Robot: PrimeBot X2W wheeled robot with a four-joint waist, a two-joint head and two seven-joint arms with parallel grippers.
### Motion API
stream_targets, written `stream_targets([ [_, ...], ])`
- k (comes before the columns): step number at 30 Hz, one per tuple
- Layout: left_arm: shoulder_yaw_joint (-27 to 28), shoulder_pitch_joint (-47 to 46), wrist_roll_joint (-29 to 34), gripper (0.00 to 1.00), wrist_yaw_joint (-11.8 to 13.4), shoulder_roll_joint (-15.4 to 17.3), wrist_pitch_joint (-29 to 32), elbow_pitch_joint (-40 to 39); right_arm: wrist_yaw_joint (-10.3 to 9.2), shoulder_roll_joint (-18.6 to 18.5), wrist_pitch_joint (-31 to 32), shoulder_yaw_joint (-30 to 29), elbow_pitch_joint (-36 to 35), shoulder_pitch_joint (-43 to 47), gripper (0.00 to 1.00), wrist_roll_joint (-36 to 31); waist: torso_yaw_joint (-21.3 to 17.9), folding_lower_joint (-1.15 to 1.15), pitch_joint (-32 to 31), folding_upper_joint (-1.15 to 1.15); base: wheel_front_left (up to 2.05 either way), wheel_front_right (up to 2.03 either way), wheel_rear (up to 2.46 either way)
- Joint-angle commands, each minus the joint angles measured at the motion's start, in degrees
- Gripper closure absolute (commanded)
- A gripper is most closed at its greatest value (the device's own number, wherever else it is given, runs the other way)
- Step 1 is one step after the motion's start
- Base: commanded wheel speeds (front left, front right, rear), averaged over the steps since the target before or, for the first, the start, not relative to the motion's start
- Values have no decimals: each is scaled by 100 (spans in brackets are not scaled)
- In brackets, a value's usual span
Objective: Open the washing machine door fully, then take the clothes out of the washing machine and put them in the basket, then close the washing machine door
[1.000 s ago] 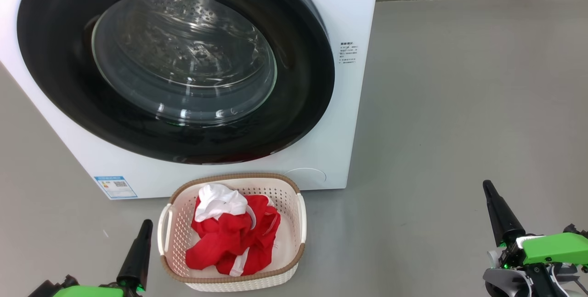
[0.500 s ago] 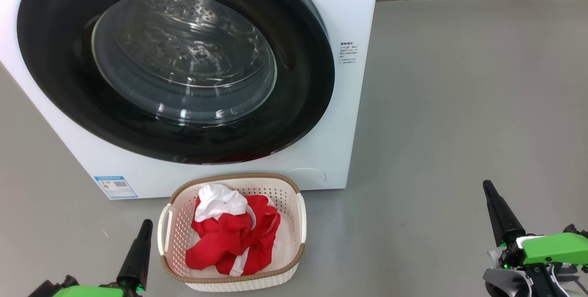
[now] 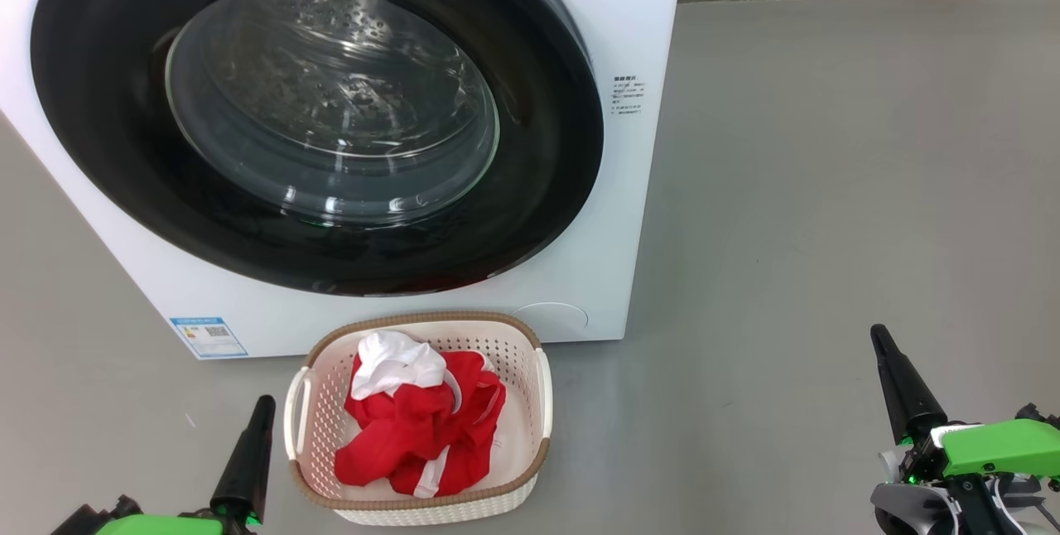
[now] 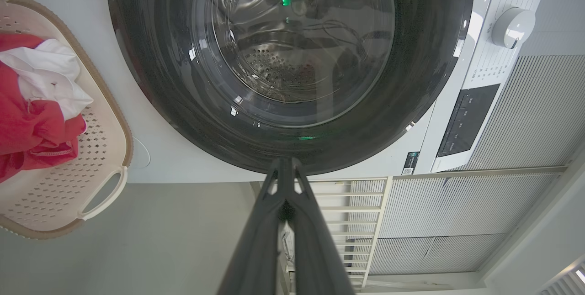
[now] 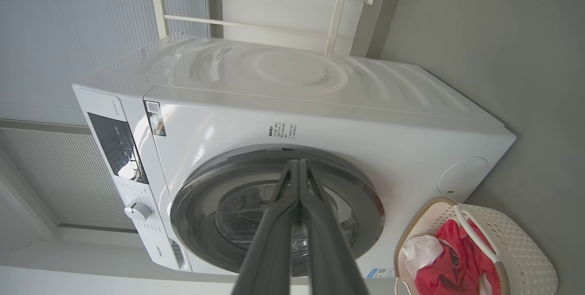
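Head view: the washing machine (image 3: 638,187), white, front towards the robot. The washing machine door (image 3: 538,220) lies flat against its front, black rim unbroken, and the drum behind the glass shows no fabric. The basket (image 3: 530,444) stands on the floor just in front of the washing machine, below the door. The clothes (image 3: 422,427), red with white parts, lie bundled wholly inside it. Left gripper (image 3: 263,407): fingers pressed together, empty, just beside the basket, apart from the machine. Right gripper (image 3: 879,340): also pinched closed and empty, well apart from the machine, off its right side. Left wrist view: closed fingers aimed at the door rim, nothing between them. Right wrist view: same pinched pair, with the door seen at a slant, apparently seated. Hazards, as judged: the latch cannot be confirmed, so the door might spring ajar. A careless left-arm move could knock the basket against the machine.
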Motion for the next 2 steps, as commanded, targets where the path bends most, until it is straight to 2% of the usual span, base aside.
stream_targets([
  [1, 204, -226, -40, 100, -41, 61, 18, -157, -4, -67, 38, 94, -170, -243, 100, -7, 0, 0, 0, 0, 0, 0, 0],
  [2, 204, -226, -40, 100, -41, 61, 18, -157, -4, -67, 38, 94, -170, -243, 100, -7, 0, 0, 0, 0, 0, 0, 0],
])
